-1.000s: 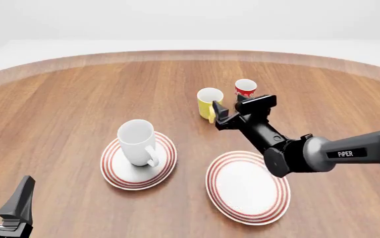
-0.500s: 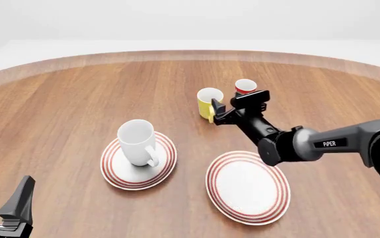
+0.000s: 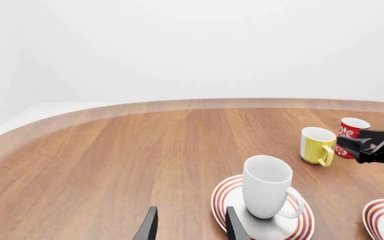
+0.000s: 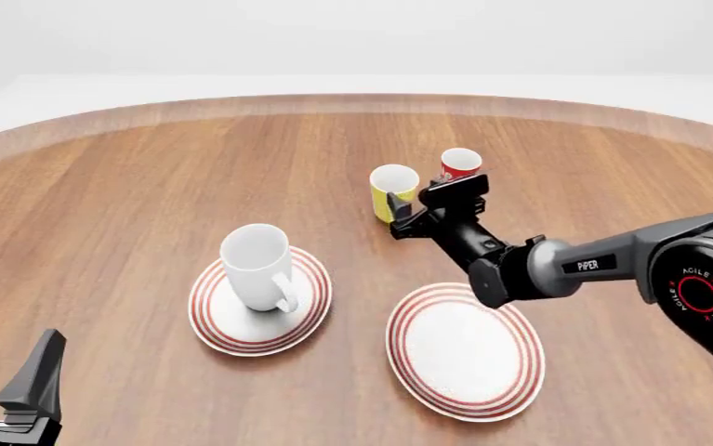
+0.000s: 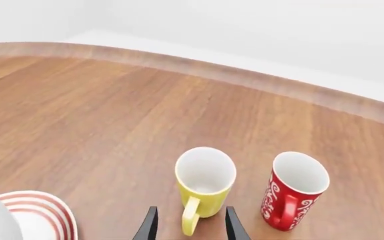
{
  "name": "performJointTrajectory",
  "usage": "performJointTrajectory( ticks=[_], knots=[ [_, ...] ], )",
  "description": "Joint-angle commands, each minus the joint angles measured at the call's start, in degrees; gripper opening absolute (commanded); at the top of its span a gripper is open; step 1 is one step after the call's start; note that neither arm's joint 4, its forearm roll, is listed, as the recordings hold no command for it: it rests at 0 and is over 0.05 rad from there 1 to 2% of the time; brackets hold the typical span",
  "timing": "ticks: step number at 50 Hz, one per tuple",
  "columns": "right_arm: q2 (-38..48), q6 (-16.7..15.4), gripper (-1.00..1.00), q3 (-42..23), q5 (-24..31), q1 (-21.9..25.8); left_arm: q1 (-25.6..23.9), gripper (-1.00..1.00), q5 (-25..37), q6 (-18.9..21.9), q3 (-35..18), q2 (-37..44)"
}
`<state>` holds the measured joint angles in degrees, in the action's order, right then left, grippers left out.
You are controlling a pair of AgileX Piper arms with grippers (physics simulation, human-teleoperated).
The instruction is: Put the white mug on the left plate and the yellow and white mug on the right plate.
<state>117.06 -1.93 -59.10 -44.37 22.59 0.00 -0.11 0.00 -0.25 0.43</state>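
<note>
The white mug [image 4: 257,265] stands upright on the left plate [image 4: 214,325], handle toward the front; both also show in the left wrist view, mug [image 3: 267,187] and plate [image 3: 227,196]. The yellow and white mug [image 4: 393,189] stands on the table behind the bare right plate [image 4: 464,351]. My right gripper [image 4: 406,214] is open at the yellow mug's near side. In the right wrist view [image 5: 188,227] its fingers flank the mug's handle [image 5: 190,220] on the mug [image 5: 205,182]. My left gripper [image 4: 3,367] is open and empty at the near left, also in its wrist view [image 3: 188,227].
A slim red cup [image 4: 459,164] with white lettering stands just right of the yellow mug, close to my right gripper; it also shows in the right wrist view [image 5: 295,192]. The wooden table's curved far edge [image 4: 356,102] runs behind the cups.
My right gripper has moved forward and left, closing in on the yellow mug's handle. The left arm, white mug and plates have not moved.
</note>
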Motion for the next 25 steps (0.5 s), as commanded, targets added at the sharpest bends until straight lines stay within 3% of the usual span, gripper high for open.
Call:
performJointTrajectory(
  ticks=[1, 25],
  knots=[
    [2.39, 0.27, 1.0, -1.86, 0.56, 0.12, 0.0, 1.0, 0.0, 0.0, 0.0, 0.0],
    [6.11, 0.66, 1.0, -5.05, 2.13, 0.57, 0.0, 1.0, 0.0, 0.0, 0.0, 0.0]
  ],
)
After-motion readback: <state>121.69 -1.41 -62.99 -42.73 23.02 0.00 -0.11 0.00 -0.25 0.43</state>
